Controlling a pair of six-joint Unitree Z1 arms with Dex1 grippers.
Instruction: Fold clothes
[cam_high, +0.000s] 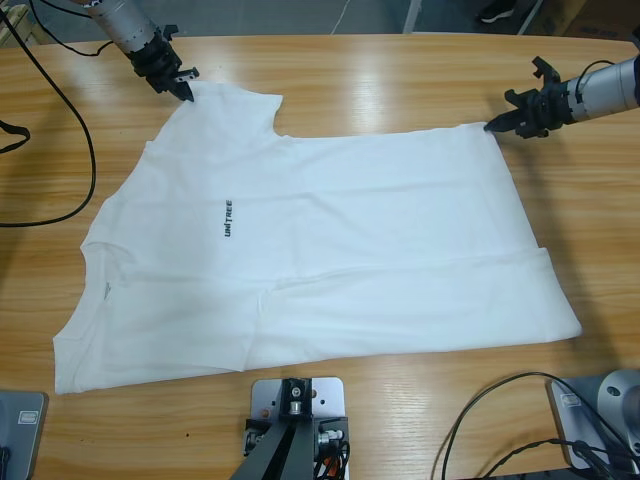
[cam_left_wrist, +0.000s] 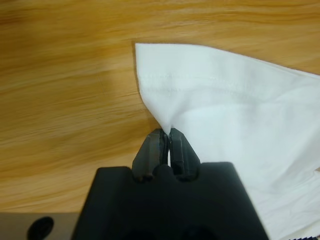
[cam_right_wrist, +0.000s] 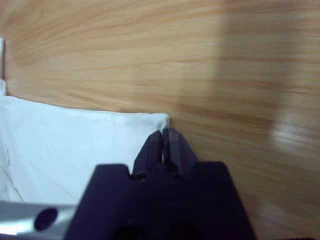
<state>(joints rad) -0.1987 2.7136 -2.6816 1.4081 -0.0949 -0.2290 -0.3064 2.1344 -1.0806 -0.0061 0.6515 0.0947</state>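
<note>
The plain white short-sleeved cotton T-shirt (cam_high: 330, 250) lies spread on the long wooden table (cam_high: 400, 80), its near edge close to the camera's side and its small dark lettered logo (cam_high: 228, 219) facing up. Its long axis runs across the table: the round neck points left in the high view, the hem right. The near side seems already turned over the body, since a straight fold line shows along it; that would leave the far side and the crosswise folds to do, so I judge the task barely begun. At the far edge, the left gripper (cam_left_wrist: 165, 134) is clenched on a hemmed corner of the cloth, in the high view the sleeve at upper left. The right gripper (cam_right_wrist: 164, 134) is clenched at the far hem corner, seemingly pinching it.
</note>
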